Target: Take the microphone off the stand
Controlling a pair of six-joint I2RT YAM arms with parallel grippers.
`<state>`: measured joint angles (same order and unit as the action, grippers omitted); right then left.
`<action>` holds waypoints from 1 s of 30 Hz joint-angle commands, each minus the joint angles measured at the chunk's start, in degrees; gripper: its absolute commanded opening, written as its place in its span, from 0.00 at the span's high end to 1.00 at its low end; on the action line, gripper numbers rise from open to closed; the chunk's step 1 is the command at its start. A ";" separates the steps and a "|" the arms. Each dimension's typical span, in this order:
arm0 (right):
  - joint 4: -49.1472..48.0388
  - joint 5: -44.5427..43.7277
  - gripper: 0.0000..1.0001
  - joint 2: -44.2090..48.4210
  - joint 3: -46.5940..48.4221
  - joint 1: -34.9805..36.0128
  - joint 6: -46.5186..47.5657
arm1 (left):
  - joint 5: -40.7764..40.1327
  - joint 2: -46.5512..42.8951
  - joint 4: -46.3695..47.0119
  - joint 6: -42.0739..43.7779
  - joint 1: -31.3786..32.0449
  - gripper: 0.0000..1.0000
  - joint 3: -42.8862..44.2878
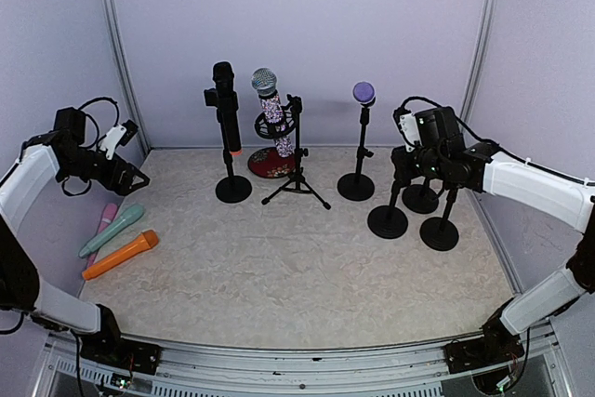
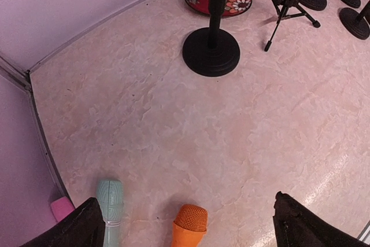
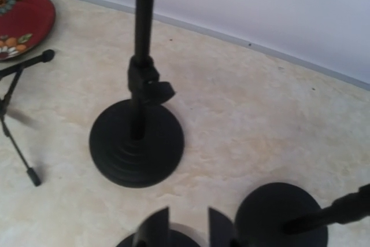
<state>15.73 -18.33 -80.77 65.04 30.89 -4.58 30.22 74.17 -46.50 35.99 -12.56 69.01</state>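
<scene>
Well, take the top view first. Three microphones stand along the back: a black microphone (image 1: 223,90), a sparkly microphone (image 1: 271,107) in the tripod stand (image 1: 297,178), and the purple-headed microphone (image 1: 363,93) on its round-base stand (image 1: 357,183). Your right arm (image 1: 521,178) sits nearest the purple one, so I judge that to be your target. Bare stands (image 1: 388,220) crowd that wrist, so rise clear of them before you cross over.

Next, the left wrist view. Your left gripper (image 2: 193,224) has its fingers wide apart and holds nothing. It hangs above the orange microphone (image 2: 189,227) and the teal microphone (image 2: 110,198) lying on the table (image 2: 231,120). Leave that arm where it is.

Last, the right wrist view. Your right gripper (image 3: 188,227) shows a narrow gap with most likely the top of a bare stand's pole between the fingers. The camera looks at the purple microphone's stand base (image 3: 136,148), and the head is cut off above. You are probably too low. Spread the fingers wider, lift, close just under the head, then draw straight up so the base doesn't tip.
</scene>
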 commanded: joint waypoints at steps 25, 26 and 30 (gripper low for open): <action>-3.60 -11.46 0.00 -6.31 21.76 10.35 10.85 | 1.80 -1.11 4.40 -4.26 3.94 0.01 -2.10; -4.44 -12.62 0.00 -7.02 21.76 10.83 12.22 | 1.82 -1.27 4.20 -4.06 3.94 0.01 -2.20; -8.43 -17.62 0.00 -10.31 22.37 11.70 16.73 | 1.94 -1.68 3.66 -3.52 3.94 0.01 -1.98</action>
<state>11.29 -29.61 -88.33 86.21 41.65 6.09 31.07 73.47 -41.93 31.68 -8.91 67.18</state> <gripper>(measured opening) 0.998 0.989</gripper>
